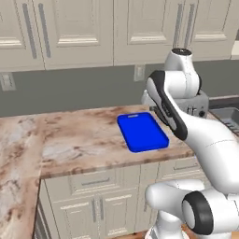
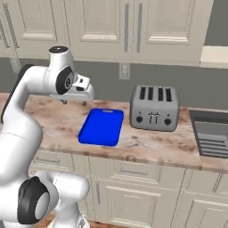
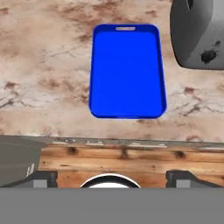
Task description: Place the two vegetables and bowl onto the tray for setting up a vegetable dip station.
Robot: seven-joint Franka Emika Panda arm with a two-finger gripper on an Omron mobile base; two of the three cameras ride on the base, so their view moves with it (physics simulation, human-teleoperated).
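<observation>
While the arm folds back above the counter's [image 2: 147,149] front edge, gripper [image 2: 75,101] jaws wide and empty, blue tray [image 3: 127,72] flat ahead of it, near the counter's front edge, beside toaster [image 2: 154,108].

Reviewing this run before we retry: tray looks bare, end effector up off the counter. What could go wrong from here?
1. The blue tray holds nothing, and no bowl or vegetables are in sight, so the base may have to drive off and lose its line-up.
2. The grey toaster stands close beside the tray; a wide swing could clip it.
3. The tray's near end lies close to the counter edge; a hard placement might push it off.
The end effector is open, holding nothing.
</observation>
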